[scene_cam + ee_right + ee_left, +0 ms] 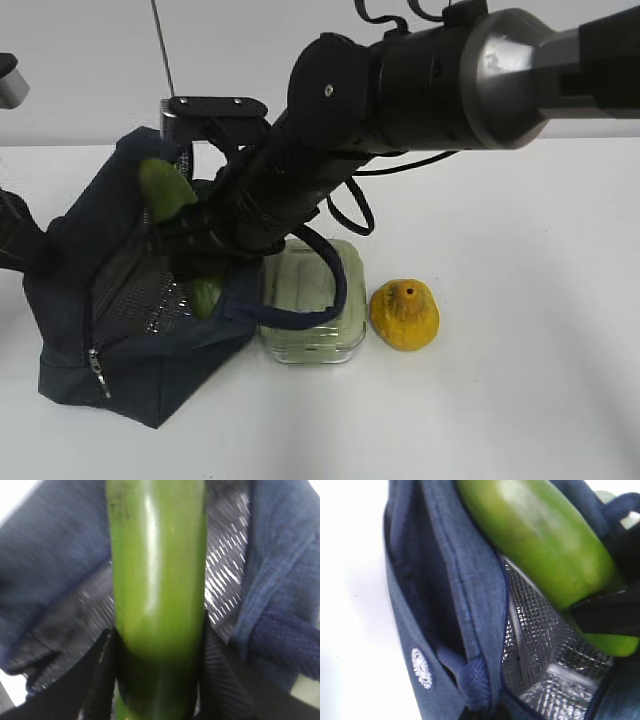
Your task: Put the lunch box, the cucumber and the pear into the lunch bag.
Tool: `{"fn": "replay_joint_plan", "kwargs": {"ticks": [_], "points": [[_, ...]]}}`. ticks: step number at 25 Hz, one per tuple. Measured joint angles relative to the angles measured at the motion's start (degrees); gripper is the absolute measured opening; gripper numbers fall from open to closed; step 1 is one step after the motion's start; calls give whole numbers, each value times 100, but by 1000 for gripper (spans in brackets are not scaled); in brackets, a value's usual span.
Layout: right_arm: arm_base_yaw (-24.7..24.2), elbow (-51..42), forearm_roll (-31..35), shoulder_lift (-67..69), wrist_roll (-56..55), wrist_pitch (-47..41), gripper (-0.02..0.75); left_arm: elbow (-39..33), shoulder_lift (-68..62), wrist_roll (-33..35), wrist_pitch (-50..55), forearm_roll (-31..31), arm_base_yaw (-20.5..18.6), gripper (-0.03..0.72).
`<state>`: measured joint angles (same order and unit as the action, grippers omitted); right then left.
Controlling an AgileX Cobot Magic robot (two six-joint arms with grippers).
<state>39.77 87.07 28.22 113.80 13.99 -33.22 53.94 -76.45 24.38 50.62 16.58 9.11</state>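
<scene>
The lunch bag (90, 260) sits at the left with its mouth open and its silver lining (140, 290) showing. My right gripper (159, 665) reaches across into that mouth, shut on the cucumber (157, 580). The cucumber (165, 190) stands at a slant, its upper end above the rim and its lower part inside. My left gripper (22, 250) is at the bag's far left side, shut on the bag's fabric (470, 675); its fingers stay hidden. The lunch box (310, 275) rests beside the bag, under a loop handle (335, 290). To the box's right lies the pear (404, 314).
Everything rests on a white table (520, 400) with a pale wall behind. The right arm (420, 80) spans the upper scene from the right. A thin rod (160, 40) and a grey part (10, 85) stand at the back left.
</scene>
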Motion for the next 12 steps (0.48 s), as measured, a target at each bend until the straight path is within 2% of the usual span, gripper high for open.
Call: {"fn": "replay_joint_plan", "kwargs": {"ticks": [2, 5, 12], "points": [[0, 0, -432, 0, -393, -206, 327, 0, 0, -5, -17, 0, 0, 3], [0, 0, -751, 0, -604, -458, 327, 0, 0, -21, -17, 5, 12, 3], [0, 0, -843, 0, -634, -635, 326, 0, -4, -26, -17, 16, 12, 3]]}}
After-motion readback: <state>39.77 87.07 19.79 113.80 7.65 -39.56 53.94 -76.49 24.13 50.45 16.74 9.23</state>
